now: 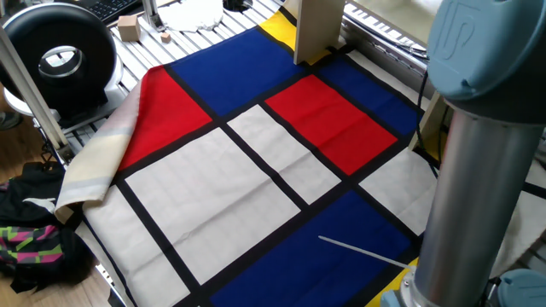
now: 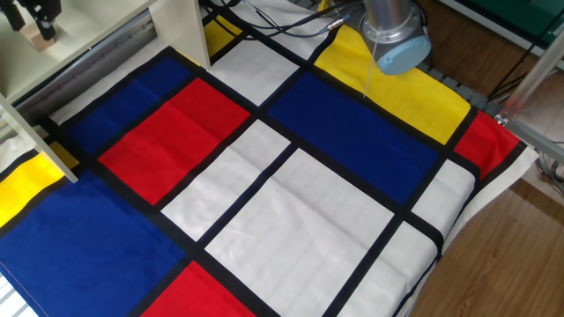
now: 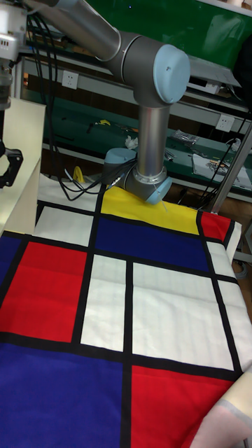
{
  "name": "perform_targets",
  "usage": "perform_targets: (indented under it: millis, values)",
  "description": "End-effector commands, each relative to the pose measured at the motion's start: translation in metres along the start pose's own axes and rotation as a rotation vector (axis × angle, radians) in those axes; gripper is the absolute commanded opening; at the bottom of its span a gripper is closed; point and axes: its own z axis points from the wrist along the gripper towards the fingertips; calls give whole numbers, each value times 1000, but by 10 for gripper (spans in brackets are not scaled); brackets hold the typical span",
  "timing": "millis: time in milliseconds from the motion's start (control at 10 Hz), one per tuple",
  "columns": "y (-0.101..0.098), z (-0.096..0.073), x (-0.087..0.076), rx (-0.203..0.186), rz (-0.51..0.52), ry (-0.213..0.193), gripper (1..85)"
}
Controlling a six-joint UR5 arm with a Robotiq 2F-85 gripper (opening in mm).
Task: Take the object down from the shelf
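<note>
On the shelf board, the small tan block sits directly under the gripper, between its spread fingers, grip not yet confirmable, at eleven o'clock of the cloth.

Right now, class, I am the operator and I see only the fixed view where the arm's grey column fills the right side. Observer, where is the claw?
Observer: In the other fixed view the claw hangs at the top left corner, inside the shelf.
Operator: Is the object there too?
Observer: Yes, a tiny tan block sits on the shelf board just below the claw.
Operator: Is it gripped?
Observer: The fingers look apart; whether they touch the block I cannot tell.
</note>
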Motion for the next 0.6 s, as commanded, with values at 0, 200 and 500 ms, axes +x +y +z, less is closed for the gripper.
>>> perform_targets:
  millis: [0,200,500]
  values:
    - [-2,7,-9,-8,-8,-14,503]
    - [-4,11,-11,-10,-14,-12,497]
    - [-5,8,-9,1,25,-12,330]
